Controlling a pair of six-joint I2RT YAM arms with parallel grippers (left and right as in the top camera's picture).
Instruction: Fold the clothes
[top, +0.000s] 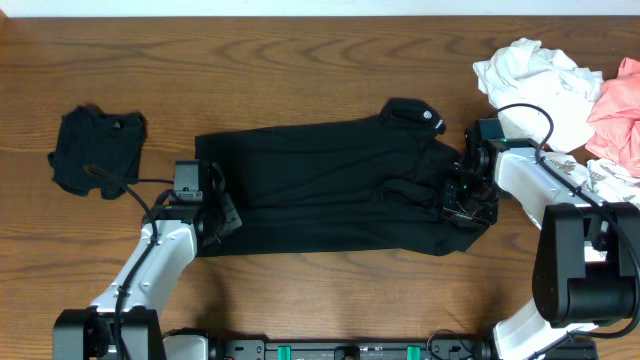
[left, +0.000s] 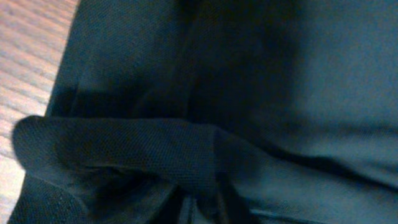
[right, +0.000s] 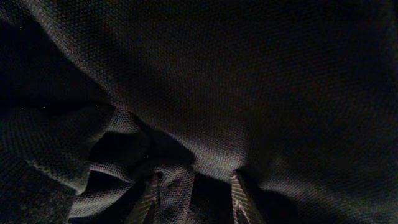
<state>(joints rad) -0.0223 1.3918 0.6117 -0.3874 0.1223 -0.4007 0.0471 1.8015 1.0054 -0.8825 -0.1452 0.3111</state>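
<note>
A large black shirt (top: 330, 185) lies spread flat across the middle of the table, its collar with a small white tag (top: 437, 125) at the far right. My left gripper (top: 222, 215) is at the shirt's left edge and shut on a pinched fold of the black cloth (left: 124, 149); its fingers are mostly hidden in the fabric (left: 199, 208). My right gripper (top: 455, 200) is at the shirt's right end, below the collar. Its two fingers (right: 239, 193) stand part open at the black fabric (right: 180, 186).
A small crumpled black garment (top: 95, 150) lies at the left of the table. White clothes (top: 530, 80) and a pink one (top: 620, 110) are piled at the back right corner, close behind the right arm. Bare wood runs along the back and front edges.
</note>
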